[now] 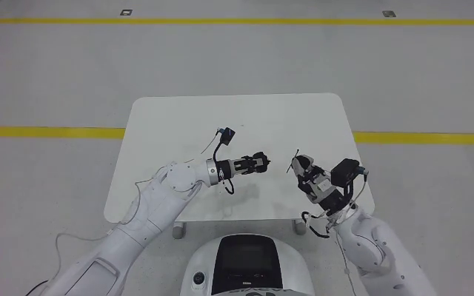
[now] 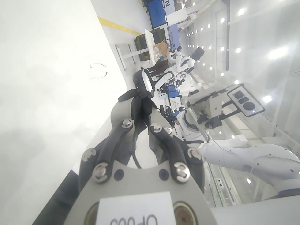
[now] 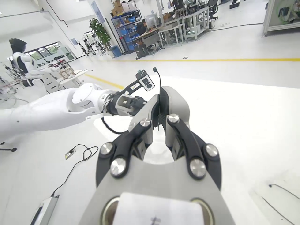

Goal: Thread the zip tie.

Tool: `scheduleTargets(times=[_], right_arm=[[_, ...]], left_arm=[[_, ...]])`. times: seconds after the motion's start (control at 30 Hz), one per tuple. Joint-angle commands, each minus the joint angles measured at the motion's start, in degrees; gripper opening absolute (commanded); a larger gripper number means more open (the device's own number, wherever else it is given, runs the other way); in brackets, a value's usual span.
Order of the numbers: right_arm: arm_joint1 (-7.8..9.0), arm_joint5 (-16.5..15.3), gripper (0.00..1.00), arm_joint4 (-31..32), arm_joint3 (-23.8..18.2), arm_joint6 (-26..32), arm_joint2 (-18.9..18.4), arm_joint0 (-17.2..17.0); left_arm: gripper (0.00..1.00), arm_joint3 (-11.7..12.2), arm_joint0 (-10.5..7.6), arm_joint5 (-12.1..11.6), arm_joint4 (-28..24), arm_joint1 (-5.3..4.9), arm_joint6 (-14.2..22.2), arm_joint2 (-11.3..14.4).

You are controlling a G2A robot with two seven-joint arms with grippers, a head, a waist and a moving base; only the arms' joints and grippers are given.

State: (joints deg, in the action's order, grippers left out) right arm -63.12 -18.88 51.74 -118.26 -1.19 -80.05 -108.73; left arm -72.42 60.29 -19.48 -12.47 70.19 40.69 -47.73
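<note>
Currently: one tie clamped in the right gripper, threading not yet done by my reading

Item 1, nearest me: right gripper (image 3: 161, 98), clamped on the zip tie (image 3: 159, 80) along its strap. The head stands up clear above the fingertips, I judge so that its slot stays reachable.

Item 2: left gripper (image 1: 262, 160), facing the right one from just beside it, above the table (image 1: 222, 122). Its fingers are together. I cannot tell whether they pinch anything. I read it as placed to feed or take the free end.

Item 3, farther out: loose ties (image 2: 99, 71) lying on the table, well apart from both grippers. Likely spares.
</note>
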Motion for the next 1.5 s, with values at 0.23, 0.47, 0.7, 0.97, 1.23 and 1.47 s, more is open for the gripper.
scheduleTargets(times=[0.23, 0.47, 0.7, 0.97, 1.23, 1.47], right_arm=[[-0.07, 0.7, 0.00, 0.7, -2.0, -2.8, -0.4, -3.8], [-0.07, 0.7, 0.00, 0.7, -2.0, -2.8, -0.4, -3.8], [-0.39, -0.6, 0.00, -1.5, 2.1, -5.5, 2.1, -0.5], [-0.56, -0.6, 0.00, -2.3, 9.0, -8.1, 5.2, 4.5], [-0.25, -0.6, 0.00, -3.1, 13.3, -10.4, 8.9, 7.9], [-0.25, -0.6, 0.00, -3.1, 13.3, -10.4, 8.9, 7.9]], left_arm=[[0.00, 0.0, 0.00, 0.0, 0.0, 0.00, 0.0, 0.0], [0.00, 0.0, 0.00, 0.0, 0.0, 0.00, 0.0, 0.0], [0.00, 0.0, 0.00, 0.0, 0.0, 0.00, 0.0, 0.0], [0.00, 0.0, 0.00, 0.0, 0.0, 0.00, 0.0, 0.0], [0.00, 0.0, 0.00, 0.0, 0.0, 0.00, 0.0, 0.0], [0.00, 0.0, 0.00, 0.0, 0.0, 0.00, 0.0, 0.0]])
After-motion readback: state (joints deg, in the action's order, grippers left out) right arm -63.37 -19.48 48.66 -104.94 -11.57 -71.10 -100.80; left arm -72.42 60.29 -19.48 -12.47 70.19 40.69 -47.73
